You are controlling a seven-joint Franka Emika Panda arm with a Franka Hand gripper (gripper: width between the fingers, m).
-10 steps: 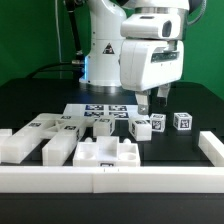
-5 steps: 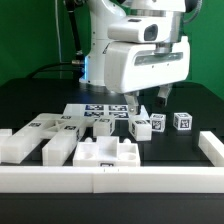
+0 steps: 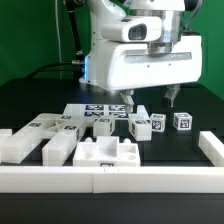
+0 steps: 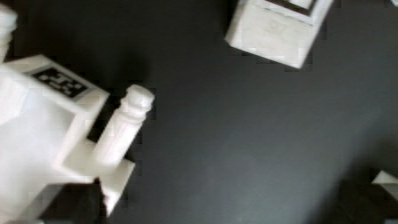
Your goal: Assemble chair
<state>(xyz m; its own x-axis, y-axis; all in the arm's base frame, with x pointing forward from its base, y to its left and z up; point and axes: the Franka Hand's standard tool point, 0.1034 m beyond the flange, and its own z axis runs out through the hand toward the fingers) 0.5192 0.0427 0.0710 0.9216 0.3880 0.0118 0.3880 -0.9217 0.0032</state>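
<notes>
Black tabletop point(image 3: 40, 95) before a green backdrop point(image 3: 30, 30): we see the gripper point(image 3: 150, 98) hovering empty, jaws spread wide, near small tagged cubes point(image 3: 158, 123), with the chair blocks point(image 3: 105, 152) lying loose beside the front rail point(image 3: 110, 182)

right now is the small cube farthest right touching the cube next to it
Apart. The exterior view shows a strip of dark table between the rightmost cube and the neighbour cube.
</notes>
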